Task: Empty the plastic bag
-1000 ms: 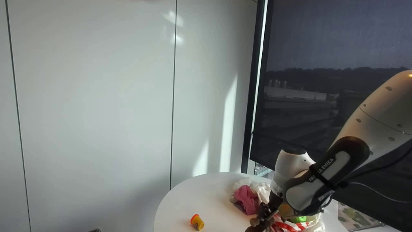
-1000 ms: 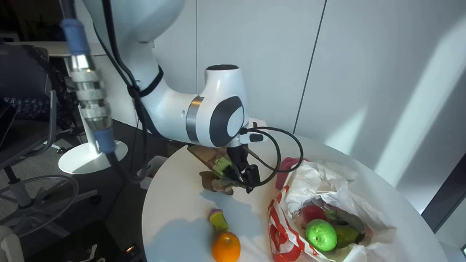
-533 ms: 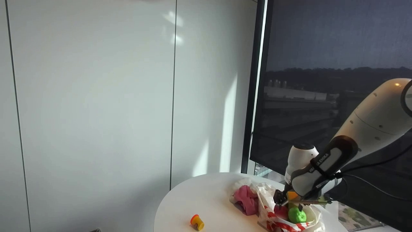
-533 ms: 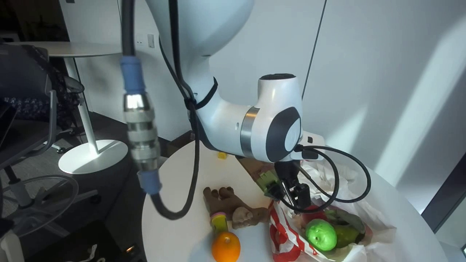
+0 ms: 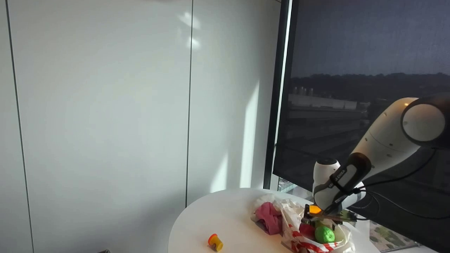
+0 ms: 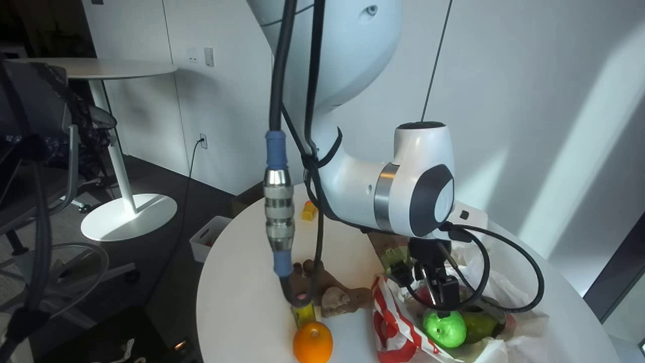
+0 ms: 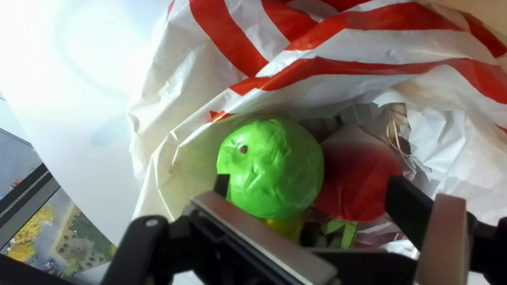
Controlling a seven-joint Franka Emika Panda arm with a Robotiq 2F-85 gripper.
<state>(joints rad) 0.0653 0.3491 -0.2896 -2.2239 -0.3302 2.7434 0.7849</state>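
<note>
The white plastic bag with red stripes [image 7: 368, 47] lies open on the round table; it shows in both exterior views [image 5: 289, 211] [image 6: 390, 330]. Inside it a wrinkled green fruit [image 7: 271, 168] sits beside a red round thing [image 7: 356, 178] with green leaf-like strips. A yellow-green thing [image 7: 289, 227] lies partly under the green fruit. My gripper [image 7: 311, 190] is open and empty over the bag's mouth. One fingertip is at the green fruit's edge, the other beyond the red thing; contact cannot be told. The fingers hide the bag's lower contents.
A brown plush toy [image 6: 345, 297], a yellow-green cup [image 6: 304, 315] and an orange [image 6: 313, 343] lie beside the bag. A yellow cup with an orange lid [image 5: 216, 242] lies farther off. A pink cloth [image 5: 270, 218] lies against the bag. Cables [image 6: 539, 282] loop by the wrist.
One second ago the brown toy was at my gripper above the table; now it lies on the table. My gripper has moved over the bag and come down over the green fruit.
</note>
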